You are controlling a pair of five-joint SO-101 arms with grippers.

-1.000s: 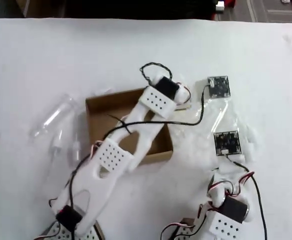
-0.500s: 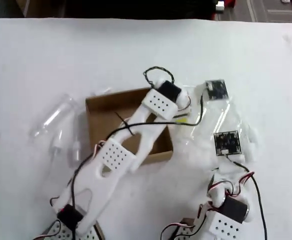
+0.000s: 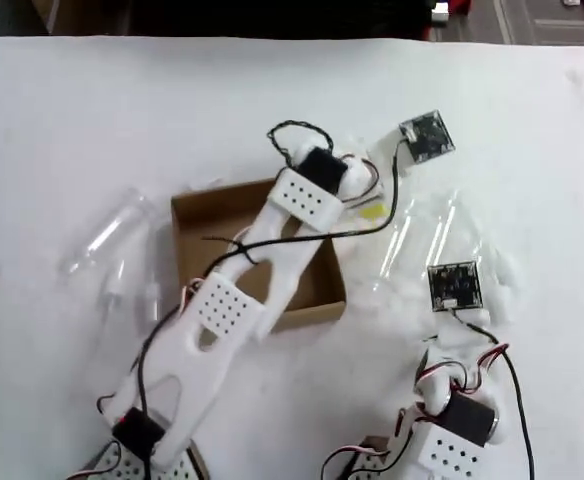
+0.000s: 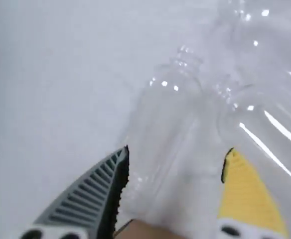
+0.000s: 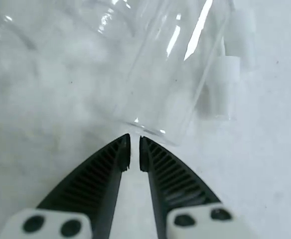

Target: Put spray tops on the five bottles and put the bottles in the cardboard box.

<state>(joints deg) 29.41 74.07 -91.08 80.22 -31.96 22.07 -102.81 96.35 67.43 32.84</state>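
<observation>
My left gripper (image 4: 173,174) is open, its grey and yellow fingers on either side of a clear capless bottle (image 4: 165,124) lying on the white table. A second clear bottle (image 4: 245,114) lies beside it. From above, the left arm stretches across the cardboard box (image 3: 187,215) and the left gripper (image 3: 370,200) sits just past the box's far right corner. My right gripper (image 5: 134,149) is shut, its tips close to the base of another clear bottle (image 5: 160,94). Two white spray tops (image 5: 225,84) lie next to that bottle.
A further clear bottle (image 3: 107,232) lies left of the box, with white spray tops (image 3: 117,290) near it. Clear bottles (image 3: 422,235) lie together right of the box. The table's far edge runs along the back.
The left arm has swung toward the far side of the table, shifting its gripper only slightly by the bottles right of the box. The right arm has stayed still.
</observation>
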